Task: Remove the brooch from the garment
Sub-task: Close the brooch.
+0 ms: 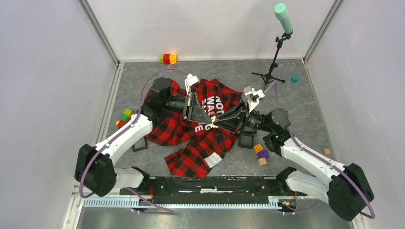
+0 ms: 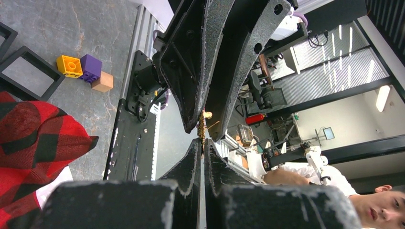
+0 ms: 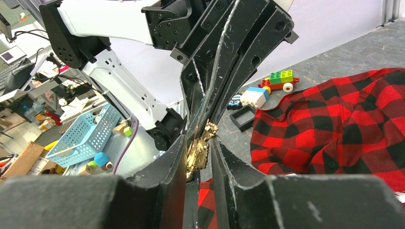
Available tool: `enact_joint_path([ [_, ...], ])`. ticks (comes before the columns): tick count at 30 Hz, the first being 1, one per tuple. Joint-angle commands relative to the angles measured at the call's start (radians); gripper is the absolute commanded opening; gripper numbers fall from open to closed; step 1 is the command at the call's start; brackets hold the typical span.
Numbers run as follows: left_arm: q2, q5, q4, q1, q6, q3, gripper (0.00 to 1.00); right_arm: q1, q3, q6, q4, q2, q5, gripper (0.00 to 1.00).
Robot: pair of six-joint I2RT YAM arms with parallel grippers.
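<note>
Mic stand (image 1: 276, 52) back right, toy blocks (image 1: 167, 58) scattered on gray table (image 1: 310, 109), black frames (image 2: 29, 71), blue basket (image 3: 83, 136) off-table.

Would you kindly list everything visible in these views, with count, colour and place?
shirt: one, red-and-black check, table centre
brooch: one, gold, between both end effectors
toy blocks: several clusters, mixed colours, around the shirt
frames: three, black, either side of the shirt
microphone: one, green head, black stand, back right
basket: one, blue, beyond the table
person: one, white top, beyond the table
left end effector: one, black, shut on the brooch
right end effector: one, black, straddling the brooch
</note>
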Motion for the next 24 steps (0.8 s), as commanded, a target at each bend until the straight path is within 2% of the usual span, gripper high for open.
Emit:
enact_joint_path([
  [1,-0.035,0.032,0.033,-0.003,0.011,0.021,0.02,0.003,0.047,-0.017,-0.034,0.015,0.021,0.28],
  [5,-0.037,0.035,0.034,-0.003,0.012,0.02,0.02,0.003,0.066,-0.036,-0.102,0.021,0.035,0.2],
  [13,-0.042,0.035,0.009,-0.003,0.035,0.025,0.02,0.003,0.091,-0.061,-0.189,0.021,0.056,0.17],
  [19,-0.06,0.009,-0.111,-0.002,0.133,0.053,0.02,0.003,0.07,-0.086,-0.206,-0.012,0.121,0.16],
  [24,-0.06,-0.001,-0.127,0.0,0.147,0.058,0.02,0.0,0.068,-0.095,-0.215,-0.021,0.135,0.23],
])
